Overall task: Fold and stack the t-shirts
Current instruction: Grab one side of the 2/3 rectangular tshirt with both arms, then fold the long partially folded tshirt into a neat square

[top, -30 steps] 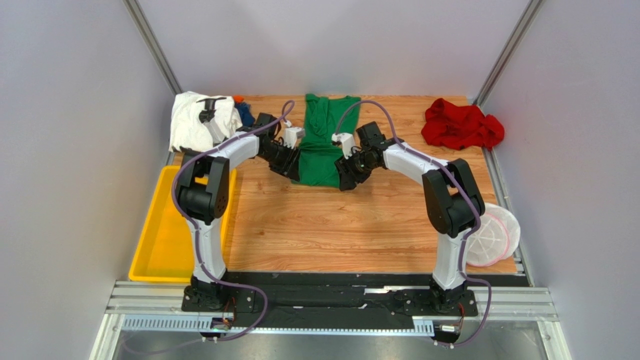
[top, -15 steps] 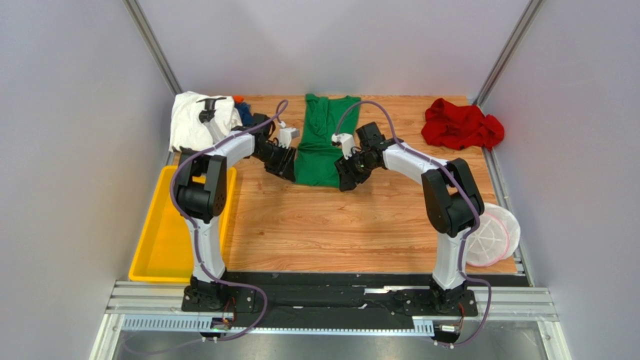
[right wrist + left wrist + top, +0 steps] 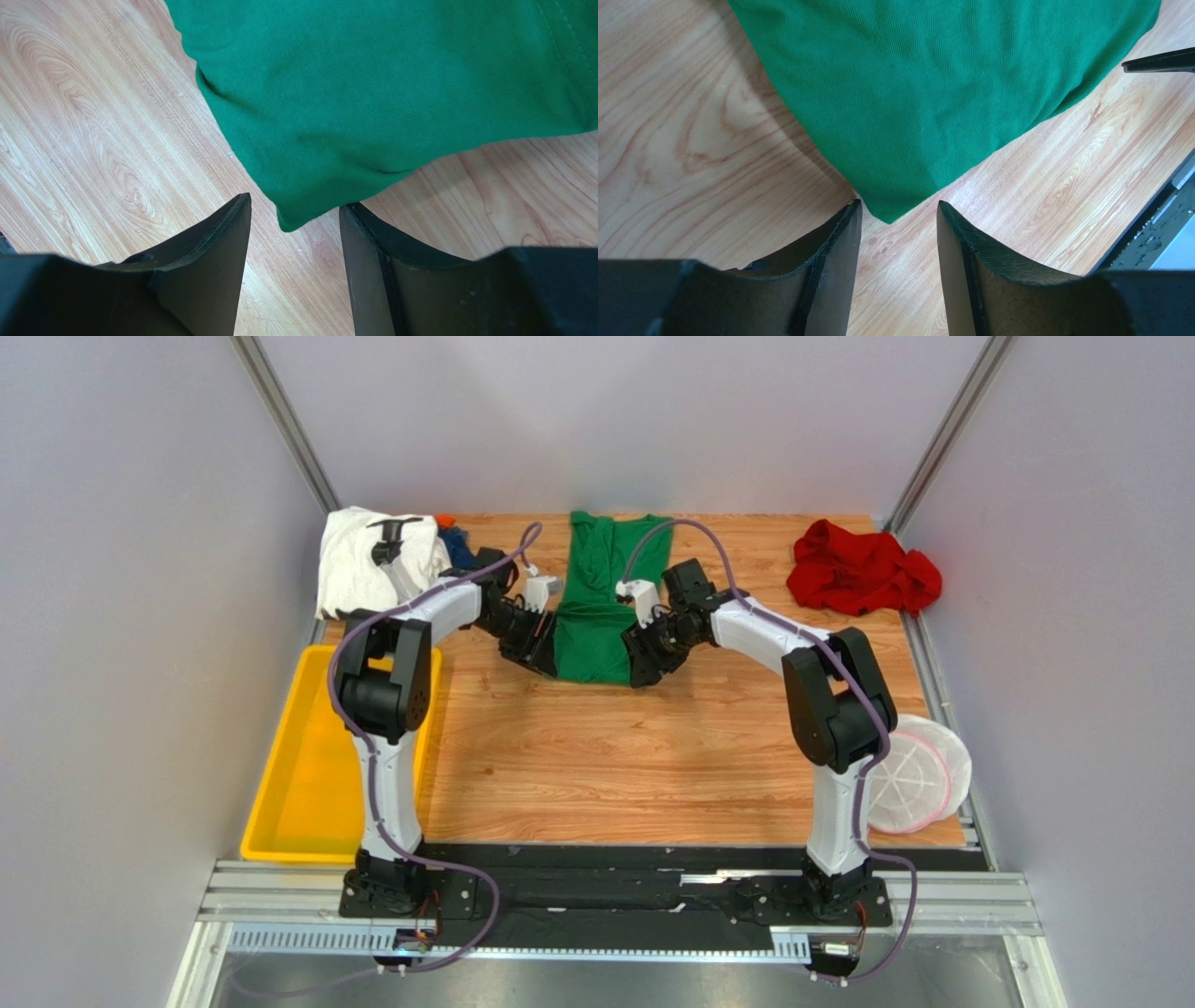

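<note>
left arm (image 3: 421,623) stretched forward, elbow bent, wrist angled in toward middle; left gripper (image 3: 896,206) low over wooden table (image 3: 631,756), fingers spread, gripping nothing, near-left corner of green t-shirt (image 3: 601,595) just ahead of tips
right arm (image 3: 772,633) mirrors it, right gripper (image 3: 295,203) spread too, near-right corner between tips, cloth maybe touching one finger, can't tell
white t-shirt (image 3: 351,560) far left, dark blue t-shirt (image 3: 457,546) mostly hidden behind it, red t-shirt (image 3: 859,567) crumpled far right
</note>
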### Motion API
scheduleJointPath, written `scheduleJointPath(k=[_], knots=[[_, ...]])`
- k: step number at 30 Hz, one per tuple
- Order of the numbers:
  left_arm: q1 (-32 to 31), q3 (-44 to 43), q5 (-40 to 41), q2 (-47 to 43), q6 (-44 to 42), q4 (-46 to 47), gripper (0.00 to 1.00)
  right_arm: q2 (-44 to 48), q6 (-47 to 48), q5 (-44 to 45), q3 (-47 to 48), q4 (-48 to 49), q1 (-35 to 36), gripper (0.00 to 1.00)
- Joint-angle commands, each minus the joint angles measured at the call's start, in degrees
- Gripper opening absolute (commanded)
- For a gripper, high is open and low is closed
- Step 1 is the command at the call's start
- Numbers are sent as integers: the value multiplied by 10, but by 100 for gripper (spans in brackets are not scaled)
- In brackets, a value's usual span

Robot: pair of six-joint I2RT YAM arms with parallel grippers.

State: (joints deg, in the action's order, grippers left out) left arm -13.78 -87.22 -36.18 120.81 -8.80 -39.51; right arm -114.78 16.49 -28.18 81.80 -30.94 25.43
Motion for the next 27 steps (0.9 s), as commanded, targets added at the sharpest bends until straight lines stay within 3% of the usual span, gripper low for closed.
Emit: scheduleJointPath(k=[1, 15, 19, 27], knots=[[2, -30, -17, 11, 10, -3, 50, -7, 6, -6, 26, 7, 4, 53], [-8, -23, -6, 12, 6, -11, 47, -19, -2, -18, 19, 14, 15, 51], [-11, -24, -2, 12, 4, -14, 40, -26, -1, -20, 10, 16, 16, 48], [-16, -25, 2, 12, 0, -16, 19, -22, 4, -16, 2, 11, 16, 22]])
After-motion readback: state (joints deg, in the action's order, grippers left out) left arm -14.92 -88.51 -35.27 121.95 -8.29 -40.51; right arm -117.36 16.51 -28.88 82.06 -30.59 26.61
